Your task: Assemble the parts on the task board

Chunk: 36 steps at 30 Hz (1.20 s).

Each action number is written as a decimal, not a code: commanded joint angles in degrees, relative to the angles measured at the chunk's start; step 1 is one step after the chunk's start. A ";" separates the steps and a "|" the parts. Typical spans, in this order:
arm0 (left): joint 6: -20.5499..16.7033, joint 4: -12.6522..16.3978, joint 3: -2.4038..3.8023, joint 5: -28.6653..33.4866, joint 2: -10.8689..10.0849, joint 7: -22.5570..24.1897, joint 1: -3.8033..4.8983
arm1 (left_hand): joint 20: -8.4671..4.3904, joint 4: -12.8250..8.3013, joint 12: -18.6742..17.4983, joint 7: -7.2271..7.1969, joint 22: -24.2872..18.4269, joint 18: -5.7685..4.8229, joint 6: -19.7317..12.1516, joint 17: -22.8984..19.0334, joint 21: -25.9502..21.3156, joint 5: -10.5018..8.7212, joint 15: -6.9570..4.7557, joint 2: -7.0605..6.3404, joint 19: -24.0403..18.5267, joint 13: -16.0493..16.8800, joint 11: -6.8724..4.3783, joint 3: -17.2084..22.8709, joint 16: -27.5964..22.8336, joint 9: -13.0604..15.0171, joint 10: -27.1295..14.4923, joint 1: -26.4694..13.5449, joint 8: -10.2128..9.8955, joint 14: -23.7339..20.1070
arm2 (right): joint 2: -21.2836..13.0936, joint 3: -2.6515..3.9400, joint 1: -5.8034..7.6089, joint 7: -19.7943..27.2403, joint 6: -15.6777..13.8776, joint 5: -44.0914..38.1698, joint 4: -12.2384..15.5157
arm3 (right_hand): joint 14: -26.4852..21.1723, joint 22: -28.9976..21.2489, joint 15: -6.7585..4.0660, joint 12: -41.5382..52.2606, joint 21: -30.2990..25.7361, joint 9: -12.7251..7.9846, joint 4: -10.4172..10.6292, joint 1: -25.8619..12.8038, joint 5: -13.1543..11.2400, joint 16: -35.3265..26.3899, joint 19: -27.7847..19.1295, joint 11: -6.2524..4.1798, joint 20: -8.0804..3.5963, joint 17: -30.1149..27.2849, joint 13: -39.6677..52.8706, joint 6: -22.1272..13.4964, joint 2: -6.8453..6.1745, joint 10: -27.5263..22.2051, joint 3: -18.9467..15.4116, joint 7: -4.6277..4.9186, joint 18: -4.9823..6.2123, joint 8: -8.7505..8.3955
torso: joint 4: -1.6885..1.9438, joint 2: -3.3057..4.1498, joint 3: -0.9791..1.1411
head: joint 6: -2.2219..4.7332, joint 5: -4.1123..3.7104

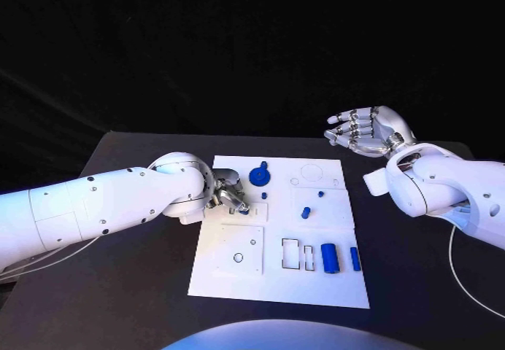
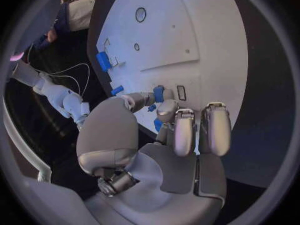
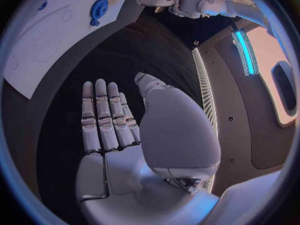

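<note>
The white task board [image 1: 316, 281] lies in the middle of the black table. My left hand [image 1: 224, 195] rests over the board's left edge and pinches a small blue part [image 1: 243, 210] between thumb and a finger, low over the board; the same blue part [image 2: 159, 92] sits at the fingertips of the left hand [image 2: 181, 130]. Loose on the board are a round blue disc [image 1: 260, 176], a blue peg [image 1: 306, 213] and a blue cylinder [image 1: 331, 258]. My right hand [image 1: 363, 130] hangs raised beyond the board's far right corner and holds nothing; the right hand [image 3: 109, 125] has its fingers partly curled.
Further small blue pieces [image 1: 355, 259] [image 1: 322, 194] lie on the board's right half. Rectangular outlines [image 1: 290, 252] and a raised square plate [image 1: 242, 249] mark its near half. My left arm [image 3: 187, 2] and the blue disc [image 3: 99, 8] lie past the right hand.
</note>
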 commanded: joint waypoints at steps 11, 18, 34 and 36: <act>1.22 -0.70 -0.16 1.78 0.95 -0.09 -0.15 | -0.96 -8.25 0.67 -1.87 1.44 -1.39 1.82 9.42 0.38 -0.61 -0.94 0.36 0.62 0.79 -0.50 6.57 0.14 0.22 1.31 -2.51 0.34 4.39 | 0.08 0.01 -0.07 0.45 1.05 -0.01 -0.06 | 0.01 -0.05 0.31 -0.19 -0.22 -0.09 -0.02 -0.60 -0.22 -0.26 -0.06 0.39 0.32 -0.05 -0.05 -0.36 -0.03 0.05 -0.22 0.92 0.26 -0.28 | 0.00 -0.04 0.01 | -0.16 -0.08; 1.35 -0.84 -0.16 2.19 1.08 -0.05 -0.15 | -1.16 -6.89 0.92 -2.17 1.77 -1.47 2.23 9.44 0.45 -1.02 -1.14 0.52 0.87 1.24 -0.73 3.90 0.13 0.21 1.58 -3.47 0.17 4.40 | 0.10 0.01 -0.09 0.39 1.13 0.16 -0.15 | 0.03 -0.17 0.32 -0.17 -0.27 -0.10 0.02 -0.68 -0.20 -0.34 -0.04 0.40 0.33 -0.09 -0.17 -0.32 0.10 0.05 -0.27 0.91 0.26 -0.26 | -0.02 -0.01 -0.03 | -0.18 -0.19; 2.25 -1.08 -0.16 2.32 1.09 -0.09 -0.15 | -1.40 -5.11 1.25 -2.47 2.05 -1.53 2.98 9.47 0.47 -1.37 -1.35 0.56 1.09 1.86 -0.96 -0.58 0.12 0.07 1.83 -4.20 -0.26 4.41 | 0.10 0.00 -0.20 0.50 1.23 0.29 -0.24 | 0.06 -0.34 0.32 -0.12 -0.34 -0.11 0.14 -0.94 -0.21 -0.44 0.00 0.40 0.34 -0.15 -0.33 -0.25 0.25 0.09 -0.43 0.91 0.27 -0.24 | 0.02 -0.05 -0.01 | -0.30 -0.23; 2.24 -1.10 -0.16 2.32 1.10 -0.09 -0.15 | -1.42 -4.63 1.24 -2.50 2.13 -1.55 3.13 9.48 0.48 -1.47 -1.37 0.62 1.14 1.86 -0.98 -1.78 0.12 0.02 1.81 -4.34 -0.39 4.41 | 0.11 0.00 -0.22 0.51 1.18 0.29 -0.25 | 0.06 -0.34 0.32 -0.12 -0.34 -0.11 0.14 -0.94 -0.21 -0.44 0.00 0.40 0.34 -0.15 -0.33 -0.25 0.25 0.09 -0.43 0.91 0.27 -0.24 | 0.02 -0.03 0.00 | -0.30 -0.24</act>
